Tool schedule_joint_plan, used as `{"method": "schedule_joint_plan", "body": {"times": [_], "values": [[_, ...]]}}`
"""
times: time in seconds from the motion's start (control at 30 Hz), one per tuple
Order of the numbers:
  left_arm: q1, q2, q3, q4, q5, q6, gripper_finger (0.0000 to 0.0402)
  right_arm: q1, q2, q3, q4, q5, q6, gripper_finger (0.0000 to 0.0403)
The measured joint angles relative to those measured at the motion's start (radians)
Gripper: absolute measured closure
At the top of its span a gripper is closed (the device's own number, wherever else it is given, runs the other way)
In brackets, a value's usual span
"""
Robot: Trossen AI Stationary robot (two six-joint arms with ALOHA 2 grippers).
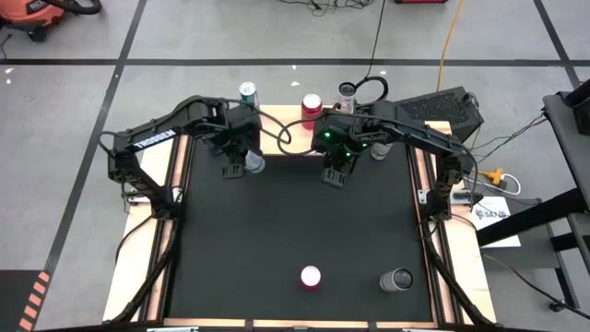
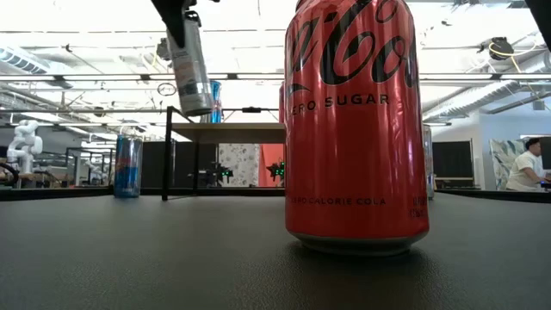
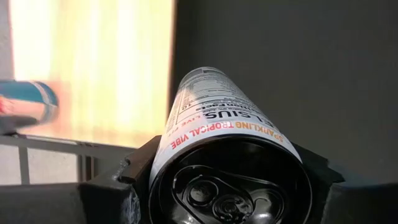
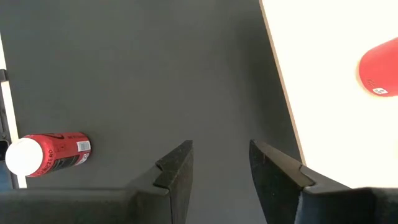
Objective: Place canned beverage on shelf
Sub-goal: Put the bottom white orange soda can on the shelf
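The left claw (image 1: 247, 159) is clamped around a slim white can (image 3: 214, 130), held clear above the tabletop (image 1: 277, 221). The shelf (image 1: 281, 118) lies just beyond the claw, and three cans already stand on it. Judged step: carrying the can to the shelf. The next move calls for raising it above the board, centring it over a free spot, then lowering it upright.

The right claw (image 4: 221, 163) hovers alongside, jaws parted and empty.

Legible text: "SPARKLING TROPICAL VIBE" on the held can; "ZERO SUGAR" on the red cola can (image 2: 355, 125) near the tabletop's front edge.
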Motion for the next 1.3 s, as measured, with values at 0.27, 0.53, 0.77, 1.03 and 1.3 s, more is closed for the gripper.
{"method": "schedule_joint_plan", "body": {"times": [0.27,0.53,0.77,1.03,1.3], "values": [[0.054,0.066,0.116,0.002,0.009,0.079,0.0162,-0.013,0.000,0.000,0.000,0.000,-0.008,0.0259],[0.125,0.094,0.136,0.000,0.008,0.130,0.0162,-0.013,0.000,0.000,0.000,0.000,-0.008,0.0259],[0.199,0.094,0.166,0.001,0.027,0.122,0.0162,-0.013,0.000,0.000,0.015,0.000,-0.016,0.0259],[0.224,0.094,0.175,0.000,0.105,0.105,0.0162,-0.013,0.000,0.000,0.017,0.000,-0.037,0.0259],[0.229,0.123,0.175,0.001,0.043,0.150,0.0162,-0.013,0.000,0.000,0.026,0.000,-0.046,0.0259]]}}
